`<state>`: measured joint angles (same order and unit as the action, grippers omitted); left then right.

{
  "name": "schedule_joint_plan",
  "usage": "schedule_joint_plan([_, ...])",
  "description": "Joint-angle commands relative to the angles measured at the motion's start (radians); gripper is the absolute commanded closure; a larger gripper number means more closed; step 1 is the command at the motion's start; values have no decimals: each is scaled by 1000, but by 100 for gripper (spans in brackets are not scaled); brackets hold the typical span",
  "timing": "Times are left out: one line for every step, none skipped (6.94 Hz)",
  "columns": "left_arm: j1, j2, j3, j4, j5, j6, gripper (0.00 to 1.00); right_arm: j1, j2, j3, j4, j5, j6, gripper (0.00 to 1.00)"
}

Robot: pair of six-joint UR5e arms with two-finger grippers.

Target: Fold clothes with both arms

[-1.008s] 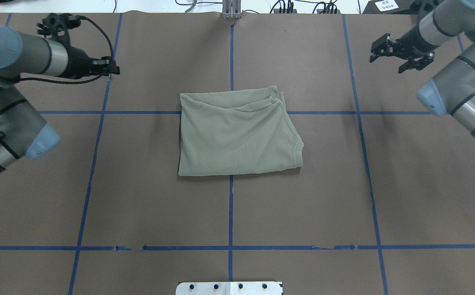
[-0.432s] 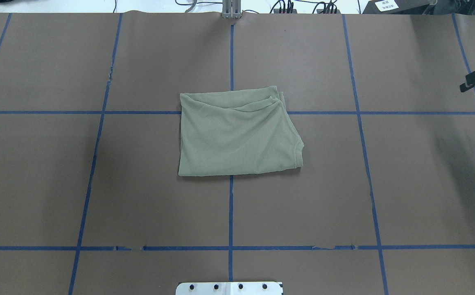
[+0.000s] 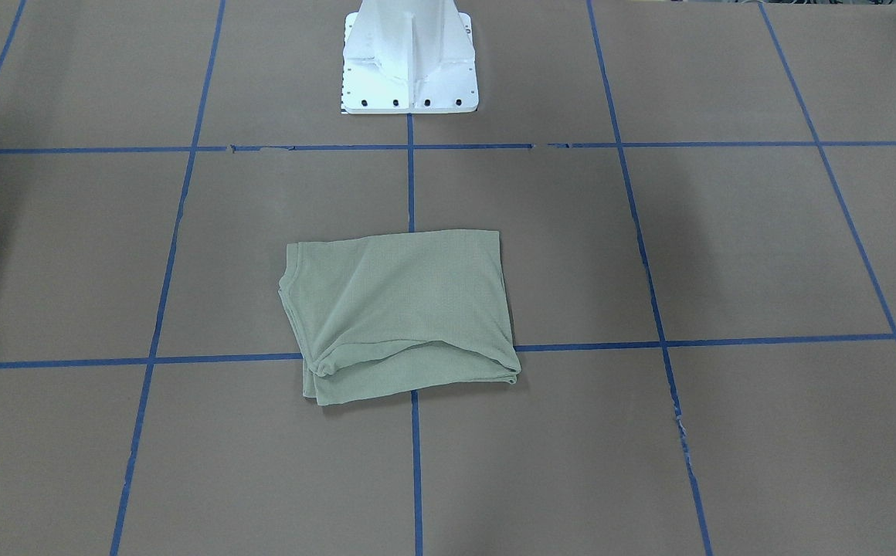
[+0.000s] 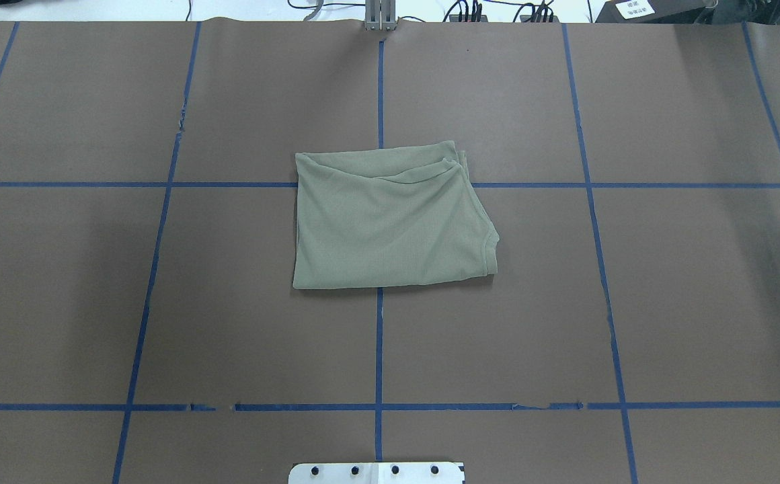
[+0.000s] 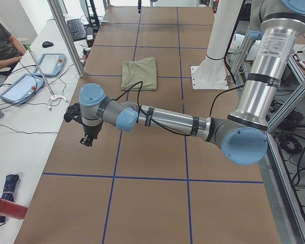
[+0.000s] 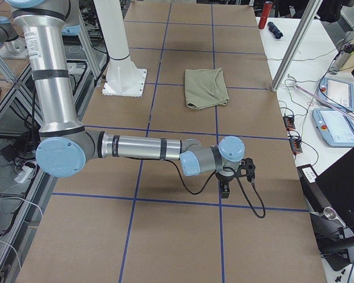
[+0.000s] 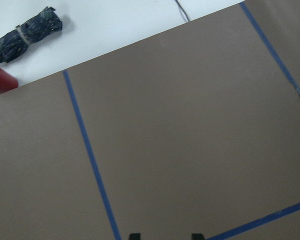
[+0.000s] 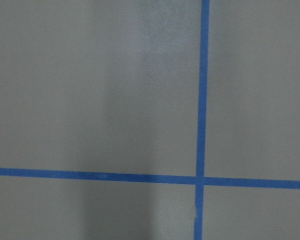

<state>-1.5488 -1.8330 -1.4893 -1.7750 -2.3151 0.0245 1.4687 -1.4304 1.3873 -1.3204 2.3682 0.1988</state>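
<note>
The sage-green shirt (image 4: 390,218) lies folded into a rough rectangle at the table's middle; it also shows in the front-facing view (image 3: 402,309) and both side views (image 5: 140,72) (image 6: 206,87). No gripper touches it. My left gripper (image 5: 86,136) hangs over the table's left end, far from the shirt; in the left wrist view its gripper (image 7: 165,236) shows two tips apart with nothing between them. My right gripper (image 6: 227,186) hangs over the table's right end. It is open; the right wrist view shows only paper and tape.
The white pedestal base (image 3: 409,62) stands at the robot's side of the table. Blue tape lines (image 4: 379,336) grid the brown paper. A red cylinder (image 7: 0,82) and a folded umbrella (image 7: 25,35) lie beyond the far edge, toward the left. Pendants (image 6: 336,127) and a seated operator (image 5: 0,46) are on the far side.
Both arms have swung outward and left the overhead view, the left arm to the left and the right arm to the right. The shirt has not moved.
</note>
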Motion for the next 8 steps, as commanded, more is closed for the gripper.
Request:
schedule_joint_plan([-46,6,0,84,-23,12,53,45,4,68,-178,-9,-84,0])
schedule_joint_plan([-46,9,3,86,-23,12,49,73,4,90,-210,-10,-131,0])
schedule_joint_plan([-45,21,1,83,-23,12,39,87,-5,98,-236,-9,-157,0])
schedule_joint_plan([-45,53,-14,80,-24,14,30,85,-2,108,-270,-9,-159,0])
schedule_joint_plan([-45,125,-69,72,-52,11,0,87,-2,111,-275,-10,-157,0])
schedule_joint_plan([-45,188,-138,71,-76,9,0,93,-5,114,-275,-9,-157,0])
schedule_joint_plan([-43,223,-179,72,-78,2,0,99,-22,125,-278,-10,-157,0])
schedule_joint_plan([-42,260,-198,71,-79,2,0,99,-37,148,-280,-12,-150,0])
